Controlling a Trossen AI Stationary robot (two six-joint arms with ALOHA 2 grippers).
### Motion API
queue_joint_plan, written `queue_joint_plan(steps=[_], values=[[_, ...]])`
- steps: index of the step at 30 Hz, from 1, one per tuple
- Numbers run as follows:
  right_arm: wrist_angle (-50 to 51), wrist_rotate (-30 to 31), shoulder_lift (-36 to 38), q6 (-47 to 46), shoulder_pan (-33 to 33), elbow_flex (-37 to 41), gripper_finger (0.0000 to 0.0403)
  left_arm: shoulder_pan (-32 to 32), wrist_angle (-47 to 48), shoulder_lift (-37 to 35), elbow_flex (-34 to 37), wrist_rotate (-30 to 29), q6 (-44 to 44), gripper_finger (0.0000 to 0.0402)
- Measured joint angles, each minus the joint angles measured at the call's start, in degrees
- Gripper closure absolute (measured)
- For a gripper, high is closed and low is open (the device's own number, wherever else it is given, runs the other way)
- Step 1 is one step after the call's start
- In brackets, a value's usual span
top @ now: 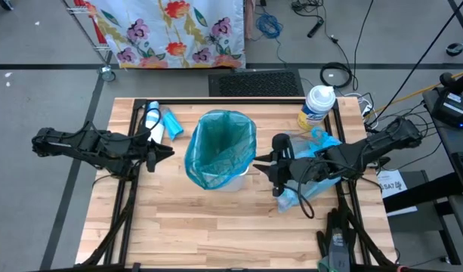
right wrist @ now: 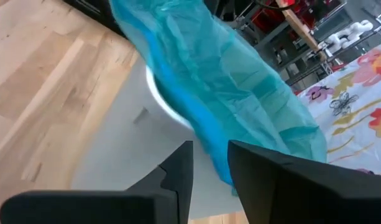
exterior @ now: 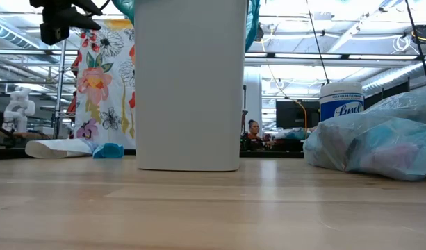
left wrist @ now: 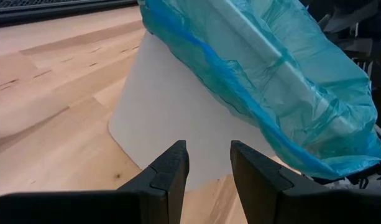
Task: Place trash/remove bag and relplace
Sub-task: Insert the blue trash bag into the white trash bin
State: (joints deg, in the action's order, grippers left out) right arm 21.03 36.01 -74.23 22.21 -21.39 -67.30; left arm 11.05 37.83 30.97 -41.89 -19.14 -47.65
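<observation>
A white bin [top: 229, 181] stands mid-table, lined with the teal-green bag [top: 220, 147], whose rim is folded down over the bin's top edge [left wrist: 252, 93]. The pale-blue bag [exterior: 379, 142], stuffed with trash that shows dimly through it, lies on the table to the right, under my right arm. My left gripper [top: 171, 151] hovers open just left of the bin, pointing at its wall [left wrist: 178, 112]. My right gripper [top: 257, 163] is at the bin's right rim, its fingers apart, with the folded-down bag hem [right wrist: 209, 137] showing in the gap. My right gripper comes at the teal-green bag's folded-down hem [right wrist: 206, 146] from the table's right, slanting a little downward. Whether its fingers touch the plastic cannot be told.
A wipes canister [top: 316, 107] stands at the far right. A white roll and a blue packet [top: 162, 125] lie at the far left. The near half of the wooden table [top: 216, 227] is bare but for some black gear at the right. A floral cloth [top: 171, 30] hangs beyond the far edge.
</observation>
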Motion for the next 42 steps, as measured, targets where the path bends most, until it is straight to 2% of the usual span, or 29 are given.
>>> queue_joint_plan(steps=[9,17,27,32,36,42], values=[[0.0,0.0,-2.3,0.1,1.9,0.0,0.0332,0.0,0.0,0.1,0.0,0.0,-0.1,0.0276],[-1.3,0.4,-2.3,-1.7,1.8,0.0,0.0398,0.0,0.0,0.1,0.0,-0.1,-0.1,0.0276],[-1.1,0.1,-1.6,-5.7,-2.1,-0.9,0.0402,0.0,0.2,0.2,0.0,-0.1,0.0,0.0276],[2.6,-0.3,-1.5,-12.6,-3.9,-2.2,0.0403,0.0,0.3,0.3,0.0,-0.2,0.2,0.0276],[8.8,-5.9,-1.8,-20.7,-2.7,-2.2,0.0403,0.0,0.3,0.5,0.0,-0.2,0.2,0.0276],[10.1,-8.1,-5.9,-25.7,-0.4,-2.2,0.0403,0.0,0.2,0.5,0.0,-0.3,0.3,0.0276]])
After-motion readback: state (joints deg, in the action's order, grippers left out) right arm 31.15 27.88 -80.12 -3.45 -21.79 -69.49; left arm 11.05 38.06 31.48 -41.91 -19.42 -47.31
